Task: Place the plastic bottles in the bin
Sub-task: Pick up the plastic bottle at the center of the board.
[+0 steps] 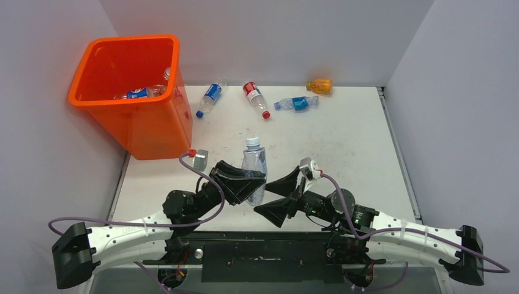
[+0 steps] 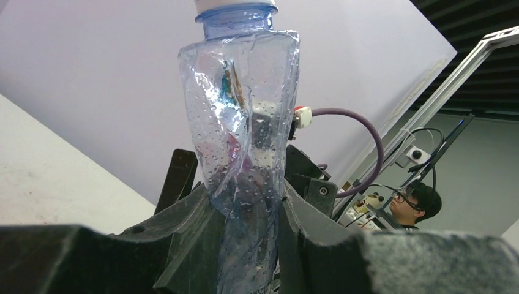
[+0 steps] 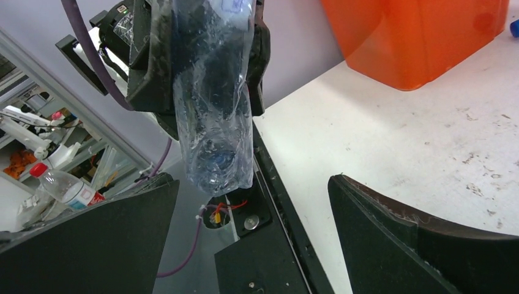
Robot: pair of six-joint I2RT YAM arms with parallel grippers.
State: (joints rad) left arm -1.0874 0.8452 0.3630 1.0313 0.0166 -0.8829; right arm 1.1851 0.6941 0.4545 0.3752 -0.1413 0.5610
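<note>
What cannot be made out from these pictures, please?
- Top view: the bin hides most of its contents behind its near wall.
- Top view: labels on the loose bottles, too small to read.
- Left wrist: the held bottle, cap cut by the top edge, base hidden by the left gripper.
- Right wrist: its neck, cut by the top edge.

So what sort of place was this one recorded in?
Probably a robotics lab test cell: a white table boxed in by plain walls, aluminium framing outside it, and a person among cabled equipment.
</note>
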